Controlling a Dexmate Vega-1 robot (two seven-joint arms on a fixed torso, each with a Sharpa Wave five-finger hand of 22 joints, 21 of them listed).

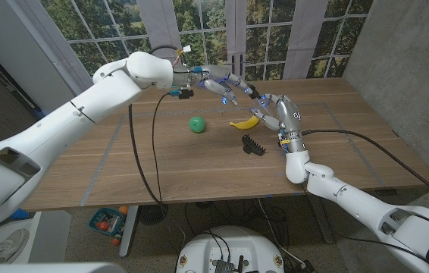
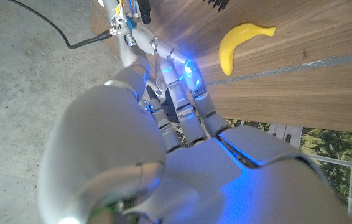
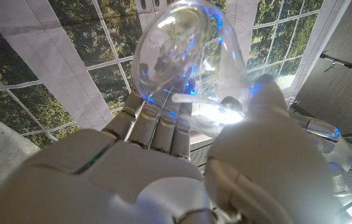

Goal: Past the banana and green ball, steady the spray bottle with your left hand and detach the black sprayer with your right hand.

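A clear spray bottle [image 3: 182, 56] with a thin tube inside is held in my right hand [image 3: 163, 168], its base turned toward that wrist camera. In the head view my right hand [image 1: 279, 115] is raised over the table's far middle, and my left hand [image 1: 222, 83] reaches in to meet it. My left hand [image 2: 182, 143] has its fingers stretched forward with a dark piece between them; its hold is unclear. The banana [image 1: 245, 122] and green ball [image 1: 197, 123] lie on the table just below the hands.
A black toothed item [image 1: 253, 145] lies on the wooden table [image 1: 161, 167] in front of the banana [image 2: 241, 40]. Windows stand behind the table's far edge. A cable hangs from my left arm over the table. A bin with balls [image 1: 108, 221] sits on the floor.
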